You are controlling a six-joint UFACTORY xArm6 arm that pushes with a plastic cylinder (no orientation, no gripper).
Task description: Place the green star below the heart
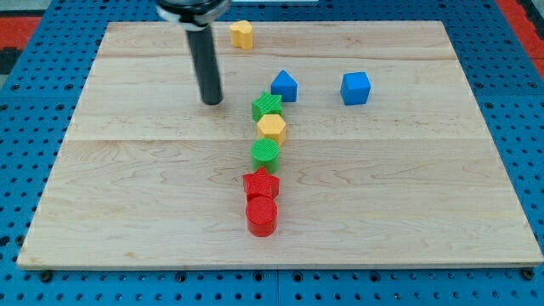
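Note:
The green star (267, 107) lies near the middle of the wooden board (127, 187), at the top of a column of blocks. The yellow heart (242, 34) sits near the board's top edge, well above the star and slightly to its left. My tip (212, 102) rests on the board to the left of the green star, with a gap of about one block's width and touching no block. The dark rod rises from the tip to the view's top.
Below the green star, packed closely in a line, are a yellow hexagon (271, 127), a green cylinder (265, 153), a red star (261, 184) and a red cylinder (262, 216). A blue house-shaped block (284, 86) sits just up-right of the star. A blue cube (355, 87) lies farther right.

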